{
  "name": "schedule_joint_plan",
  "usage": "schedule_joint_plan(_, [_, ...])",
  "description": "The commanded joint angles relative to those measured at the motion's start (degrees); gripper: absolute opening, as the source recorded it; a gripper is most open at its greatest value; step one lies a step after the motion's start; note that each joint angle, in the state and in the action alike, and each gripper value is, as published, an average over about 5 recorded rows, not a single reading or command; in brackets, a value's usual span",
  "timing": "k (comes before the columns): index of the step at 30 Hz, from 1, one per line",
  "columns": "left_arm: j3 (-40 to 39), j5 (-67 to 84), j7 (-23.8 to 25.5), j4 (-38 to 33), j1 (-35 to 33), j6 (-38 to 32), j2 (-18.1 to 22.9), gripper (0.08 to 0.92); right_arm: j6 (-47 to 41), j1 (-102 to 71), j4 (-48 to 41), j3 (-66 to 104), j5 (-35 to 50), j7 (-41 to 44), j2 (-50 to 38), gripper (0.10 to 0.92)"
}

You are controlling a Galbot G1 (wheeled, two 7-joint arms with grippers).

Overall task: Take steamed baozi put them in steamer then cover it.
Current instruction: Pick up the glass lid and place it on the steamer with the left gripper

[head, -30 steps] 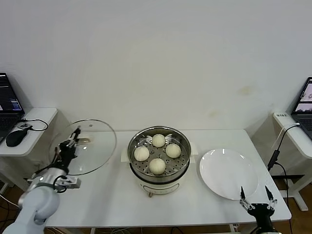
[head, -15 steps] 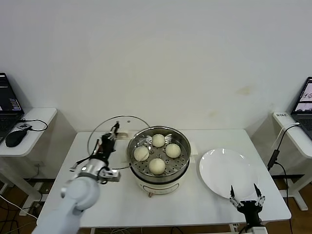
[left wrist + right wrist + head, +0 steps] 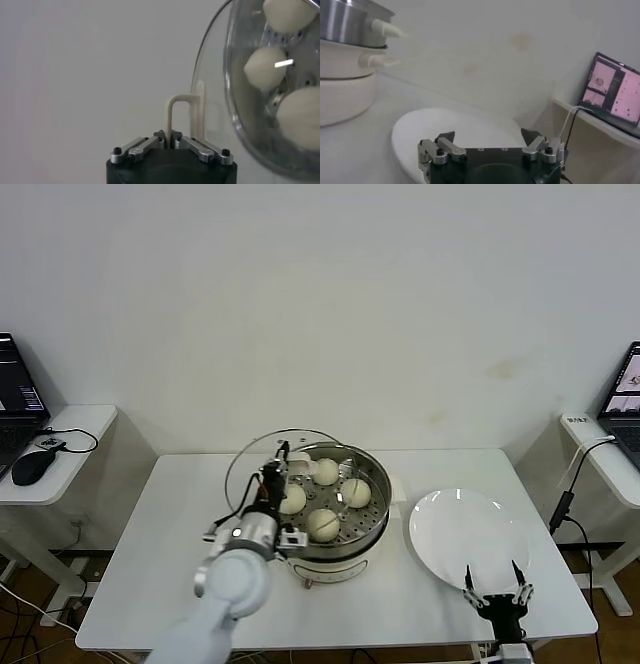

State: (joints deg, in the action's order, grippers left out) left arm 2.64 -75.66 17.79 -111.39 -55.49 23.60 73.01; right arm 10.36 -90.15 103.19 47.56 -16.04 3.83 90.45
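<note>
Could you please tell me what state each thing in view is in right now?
Steamer: uncovered on the table, four buns on its tray.
Steamed baozi: all four inside the steamer.
Cover: held tilted by its handle, partly over the steamer's left rim, not seated.
Left gripper: shut on the cover's handle.
Right gripper: open, empty, at the table's near edge.
White plate: empty.

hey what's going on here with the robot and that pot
The left gripper is shut on the cream-white bar handle of the round clear glass lid, holding it tilted over the left edge of the shiny stainless-steel steamer, not yet seated. Four cream-white buns sit on its perforated tray. The right gripper waits open by the flat white plate.
</note>
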Motion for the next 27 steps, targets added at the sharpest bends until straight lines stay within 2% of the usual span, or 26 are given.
schedule_joint_plan(1, [-4.1,-6.2,3.4,0.9,0.1,2.7,8.7,0.140,-0.3,0.3,-0.5,-0.7,-2.1,-1.0,0.1,0.823])
schedule_joint_plan(13, [-5.1,-10.4,2.1,5.3,0.5,1.3,12.2,0.140,0.2,0.2,-1.6,-0.4,-2.4,-1.2,0.0,0.823])
schedule_joint_plan(27, [-3.0,-11.7,0.4,7.4,-0.6,-0.2,12.4,0.140,0.6,-0.1,-2.0,-0.5,-2.4,-1.1,0.0,0.823])
